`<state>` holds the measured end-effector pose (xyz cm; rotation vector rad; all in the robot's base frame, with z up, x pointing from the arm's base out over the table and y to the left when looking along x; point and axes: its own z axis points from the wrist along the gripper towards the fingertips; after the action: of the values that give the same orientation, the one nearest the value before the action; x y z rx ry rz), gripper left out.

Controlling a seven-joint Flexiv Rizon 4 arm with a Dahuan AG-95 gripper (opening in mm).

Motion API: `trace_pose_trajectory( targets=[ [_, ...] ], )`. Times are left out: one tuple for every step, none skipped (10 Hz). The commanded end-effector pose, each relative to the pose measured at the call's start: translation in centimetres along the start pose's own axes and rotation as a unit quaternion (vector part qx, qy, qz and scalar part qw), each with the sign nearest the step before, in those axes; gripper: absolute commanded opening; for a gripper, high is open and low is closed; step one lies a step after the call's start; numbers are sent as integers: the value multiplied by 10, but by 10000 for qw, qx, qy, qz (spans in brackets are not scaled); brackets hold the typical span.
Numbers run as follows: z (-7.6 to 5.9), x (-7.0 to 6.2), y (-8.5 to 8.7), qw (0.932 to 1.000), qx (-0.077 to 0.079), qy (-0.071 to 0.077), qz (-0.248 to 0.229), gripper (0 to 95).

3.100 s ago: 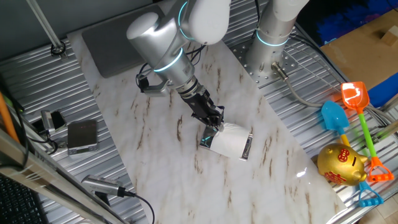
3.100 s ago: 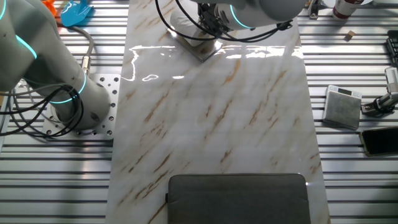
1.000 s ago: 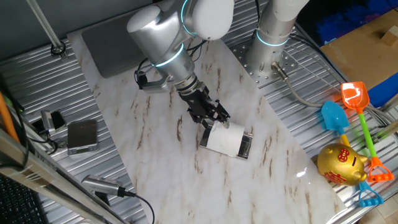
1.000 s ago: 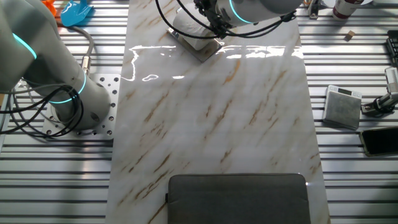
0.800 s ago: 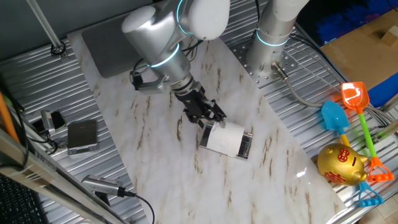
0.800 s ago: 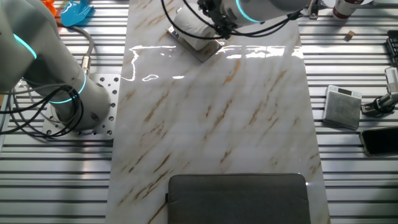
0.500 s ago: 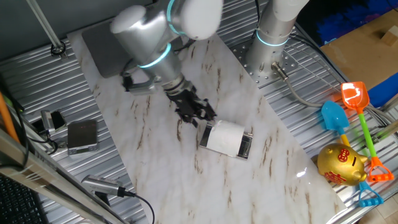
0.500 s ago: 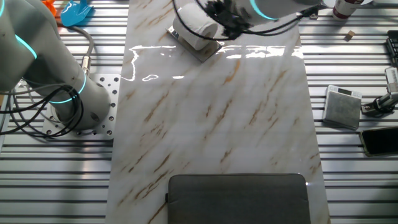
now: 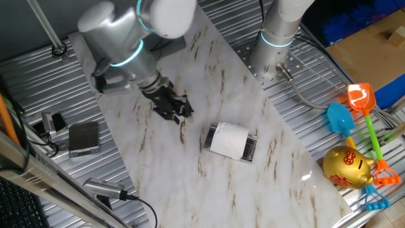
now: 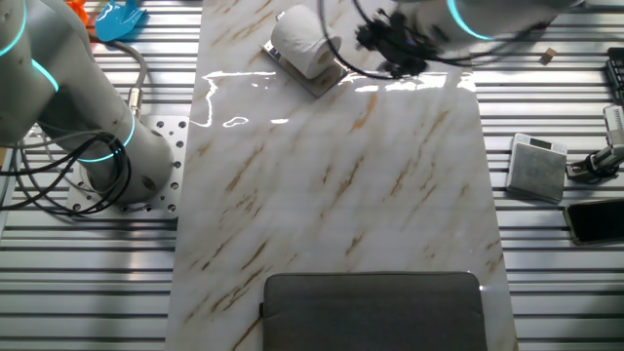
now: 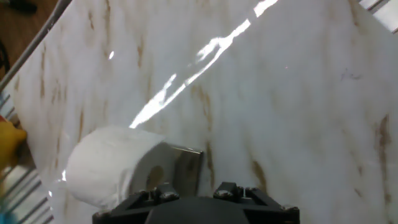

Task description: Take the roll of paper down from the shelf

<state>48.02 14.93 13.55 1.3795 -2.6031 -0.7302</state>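
The marble slab (image 9: 253,171) gives wide bare room around the shelf (image 9: 249,150), the widest toward the arm's side; the slab's right edge lies near. The shelf sits mid-slab, and the roll (image 9: 228,139) lies on its side on top, core facing the hand camera. It is likely light, soft and crushable (gentle squeeze across its round sides, or 1 finger in the core). The gripper (image 9: 173,109) hangs apart from it, fingers spread, holding nothing.
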Motion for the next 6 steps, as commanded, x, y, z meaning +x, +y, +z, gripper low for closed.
trace_pose_trajectory(
  targets=[
    [-2,2,-2,9989,358,280,98,0],
    [-2,2,-2,9968,598,337,399,0],
    [-2,2,-2,9953,757,355,499,0],
    [-2,2,-2,9923,894,399,761,0],
    [-2,2,-2,9894,1005,410,968,0],
    [-2,2,-2,9881,1049,371,1066,0]
  ],
)
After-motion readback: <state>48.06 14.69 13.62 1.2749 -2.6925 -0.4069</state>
